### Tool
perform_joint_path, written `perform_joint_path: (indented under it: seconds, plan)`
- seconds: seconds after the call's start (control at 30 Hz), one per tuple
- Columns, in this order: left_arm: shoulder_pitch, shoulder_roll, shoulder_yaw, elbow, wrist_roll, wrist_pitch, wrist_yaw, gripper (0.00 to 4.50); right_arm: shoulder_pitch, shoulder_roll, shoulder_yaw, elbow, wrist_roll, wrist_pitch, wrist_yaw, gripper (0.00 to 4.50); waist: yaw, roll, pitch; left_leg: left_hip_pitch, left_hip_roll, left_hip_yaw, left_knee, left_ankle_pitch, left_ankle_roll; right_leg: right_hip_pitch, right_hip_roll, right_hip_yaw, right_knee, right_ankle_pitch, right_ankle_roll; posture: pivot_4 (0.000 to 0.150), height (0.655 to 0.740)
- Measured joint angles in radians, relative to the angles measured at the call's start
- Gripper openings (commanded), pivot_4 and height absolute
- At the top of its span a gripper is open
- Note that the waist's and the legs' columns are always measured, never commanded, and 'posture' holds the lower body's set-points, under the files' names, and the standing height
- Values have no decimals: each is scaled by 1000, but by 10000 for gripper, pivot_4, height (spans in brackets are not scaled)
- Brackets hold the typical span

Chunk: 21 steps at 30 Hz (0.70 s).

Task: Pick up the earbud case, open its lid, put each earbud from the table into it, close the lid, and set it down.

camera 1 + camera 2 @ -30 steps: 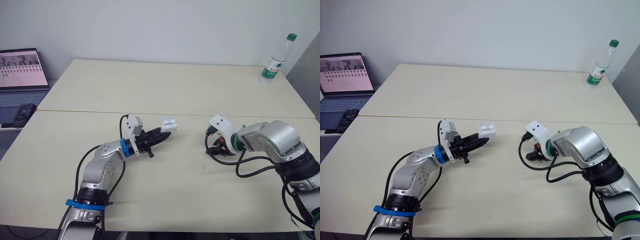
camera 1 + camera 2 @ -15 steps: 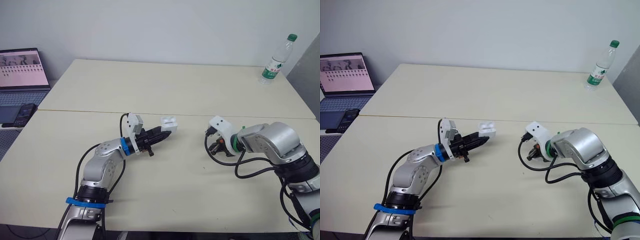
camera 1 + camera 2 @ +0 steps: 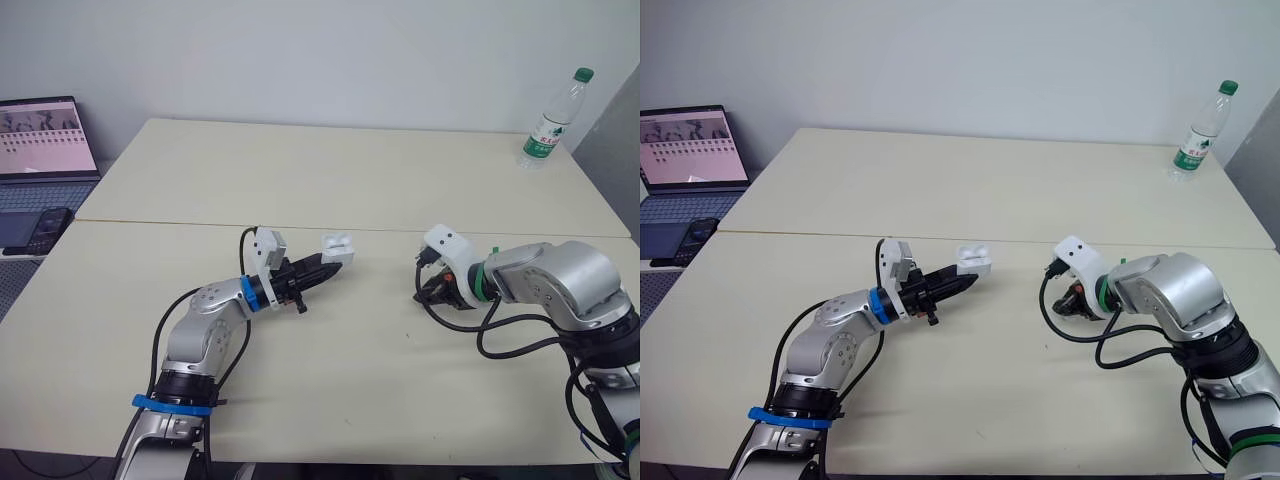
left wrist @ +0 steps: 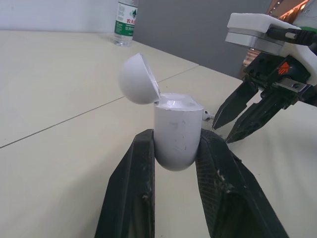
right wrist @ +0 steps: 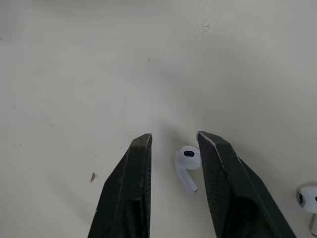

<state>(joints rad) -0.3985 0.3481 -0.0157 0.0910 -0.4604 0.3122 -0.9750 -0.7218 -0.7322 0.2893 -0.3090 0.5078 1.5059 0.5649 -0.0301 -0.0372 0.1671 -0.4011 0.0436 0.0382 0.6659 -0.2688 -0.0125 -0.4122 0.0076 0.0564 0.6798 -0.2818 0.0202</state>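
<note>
Plainly, the white earbud case (image 4: 176, 124), lid open, sits pinched in the left end effector (image 4: 177, 139); the right end effector (image 5: 173, 136) gapes.

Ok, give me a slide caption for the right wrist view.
Open right gripper lined up around one earbud on the table, a second earbud lying apart from it.

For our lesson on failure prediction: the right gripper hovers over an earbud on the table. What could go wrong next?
The earbud lies off-centre inside the open right gripper; closing could flick it aside. The left gripper pinches the earbud case low down, lid open; pushing in might tilt it.
</note>
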Motion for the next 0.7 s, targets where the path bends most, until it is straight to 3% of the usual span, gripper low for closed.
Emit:
perform_joint_path:
  seconds: [0.7]
  plan:
    - [-7,-2,0,34,1,-16,-19,7836,63,3,9,56,-24,-49,1,15539,0,0,0,0,0,0,0,0,0,0,0,0,0,0,0,1500,7362]
